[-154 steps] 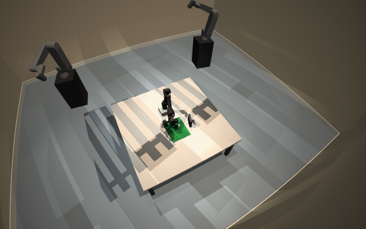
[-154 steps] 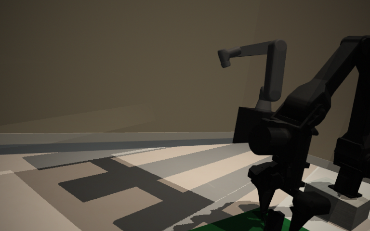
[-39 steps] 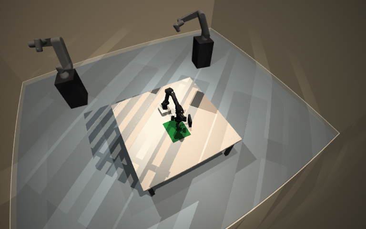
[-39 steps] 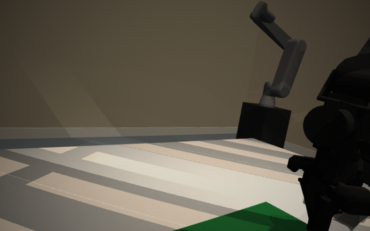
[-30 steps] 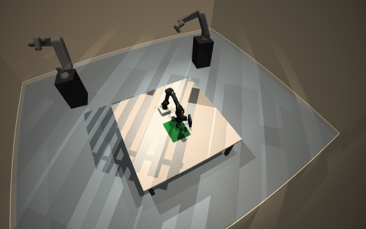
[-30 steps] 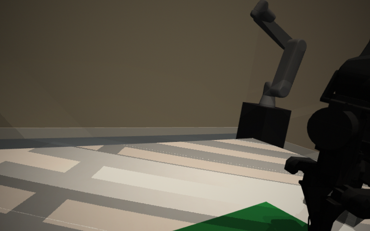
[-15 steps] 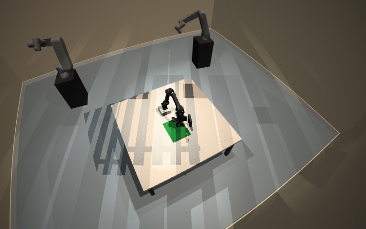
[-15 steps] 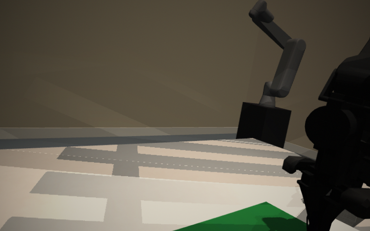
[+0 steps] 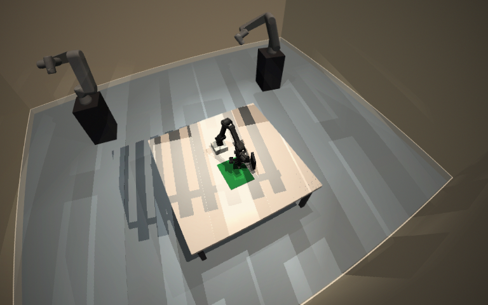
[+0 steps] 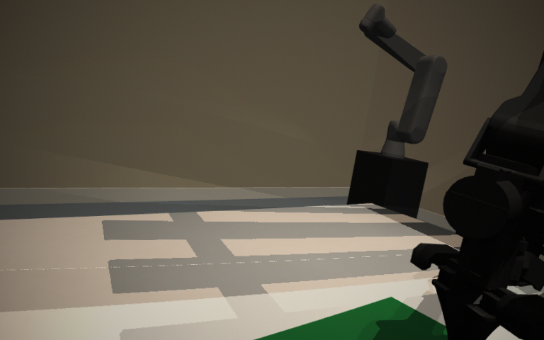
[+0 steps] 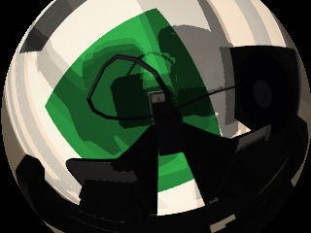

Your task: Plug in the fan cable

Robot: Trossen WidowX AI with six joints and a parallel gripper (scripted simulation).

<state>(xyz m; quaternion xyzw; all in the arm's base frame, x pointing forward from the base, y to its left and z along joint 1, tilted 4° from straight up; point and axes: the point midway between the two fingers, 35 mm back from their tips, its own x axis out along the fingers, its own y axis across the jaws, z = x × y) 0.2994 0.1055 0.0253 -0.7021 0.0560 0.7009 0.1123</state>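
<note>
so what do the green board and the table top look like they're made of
The board: flat, matte green, like a coated circuit board; its thin slab shape and even colour suggest that, though no fine detail shows. The table top: pale beige and smooth, perhaps light wood or laminate; no grain is visible, so it stays open.
</note>
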